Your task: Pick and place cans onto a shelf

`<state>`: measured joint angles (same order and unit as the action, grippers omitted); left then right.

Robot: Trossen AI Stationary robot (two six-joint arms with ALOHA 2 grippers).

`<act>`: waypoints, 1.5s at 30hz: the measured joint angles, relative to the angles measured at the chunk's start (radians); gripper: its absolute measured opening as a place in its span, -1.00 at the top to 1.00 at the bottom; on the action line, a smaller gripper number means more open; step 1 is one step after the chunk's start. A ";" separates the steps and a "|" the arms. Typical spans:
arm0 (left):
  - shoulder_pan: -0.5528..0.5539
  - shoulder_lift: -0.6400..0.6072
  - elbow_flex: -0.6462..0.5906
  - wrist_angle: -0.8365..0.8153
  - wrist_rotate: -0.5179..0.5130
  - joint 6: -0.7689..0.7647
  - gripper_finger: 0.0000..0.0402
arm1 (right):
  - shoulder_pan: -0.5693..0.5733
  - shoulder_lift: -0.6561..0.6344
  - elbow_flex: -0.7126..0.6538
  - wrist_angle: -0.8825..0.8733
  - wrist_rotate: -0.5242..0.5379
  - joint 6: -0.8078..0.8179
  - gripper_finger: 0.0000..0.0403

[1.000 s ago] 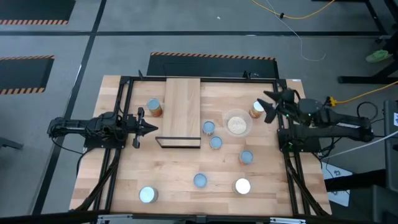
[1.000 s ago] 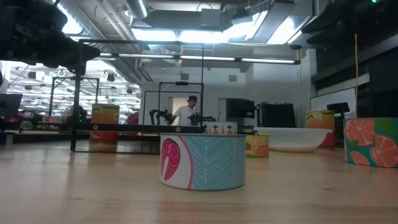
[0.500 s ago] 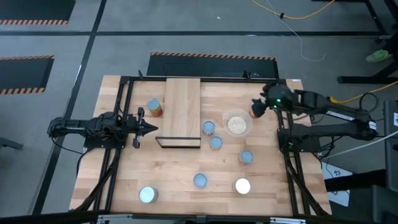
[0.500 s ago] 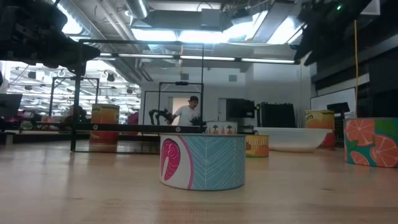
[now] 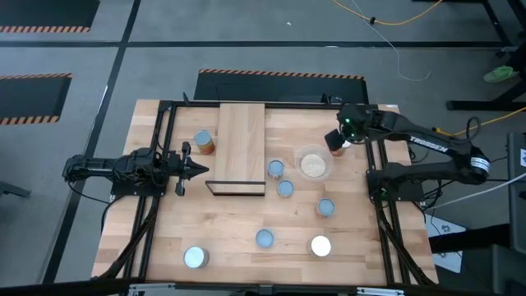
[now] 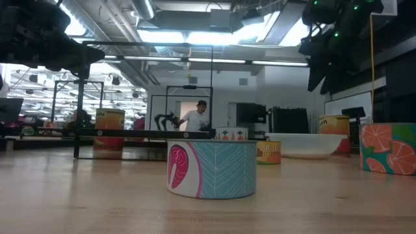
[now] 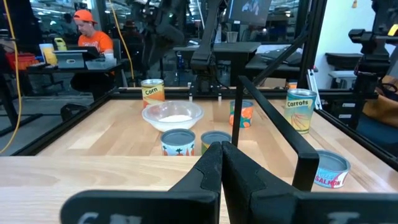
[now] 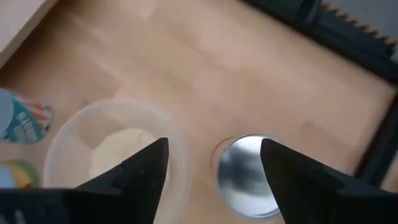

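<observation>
Several cans stand upright on their bases on the wooden table, among them a light-blue-topped one point(image 5: 204, 142) left of the shelf point(image 5: 241, 148) and two point(image 5: 276, 169) point(image 5: 285, 188) right of it. The shelf is a light-wood board in a black frame, lying flat at the far middle. My right gripper point(image 5: 335, 140) hangs open above a silver-topped can point(image 8: 249, 177) beside the clear bowl point(image 8: 118, 149), pointing steeply down and touching nothing. My left gripper point(image 5: 197, 170) is shut and empty, level, at the table's left.
The clear bowl point(image 5: 312, 162) with beige contents stands right of the shelf, close to the can under my right gripper. More cans stand toward the near edge point(image 5: 264, 238) point(image 5: 320, 245) point(image 5: 195, 257) point(image 5: 325, 208). A black frame runs around the table. A person sits far behind the table point(image 6: 195, 117).
My right gripper has come down near the bowl, tipping from nearly level to steeply downward over the silver-topped can. It has stayed open. No can has moved.
</observation>
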<state>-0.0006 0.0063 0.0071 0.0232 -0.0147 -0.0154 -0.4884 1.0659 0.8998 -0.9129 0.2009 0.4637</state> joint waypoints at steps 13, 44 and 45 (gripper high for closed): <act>0.000 0.000 0.000 0.001 0.000 0.000 1.00 | -0.005 0.147 0.000 -0.010 -0.021 -0.001 -0.29; 0.000 0.000 0.000 -0.001 0.001 0.000 1.00 | -0.005 0.220 -0.034 -0.042 -0.009 0.002 0.20; 0.000 0.000 0.000 -0.001 0.001 0.000 1.00 | -0.005 0.220 -0.034 -0.042 -0.008 0.001 0.23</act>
<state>-0.0002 0.0063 0.0071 0.0227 -0.0136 -0.0158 -0.4934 1.2861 0.8658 -0.9550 0.1929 0.4644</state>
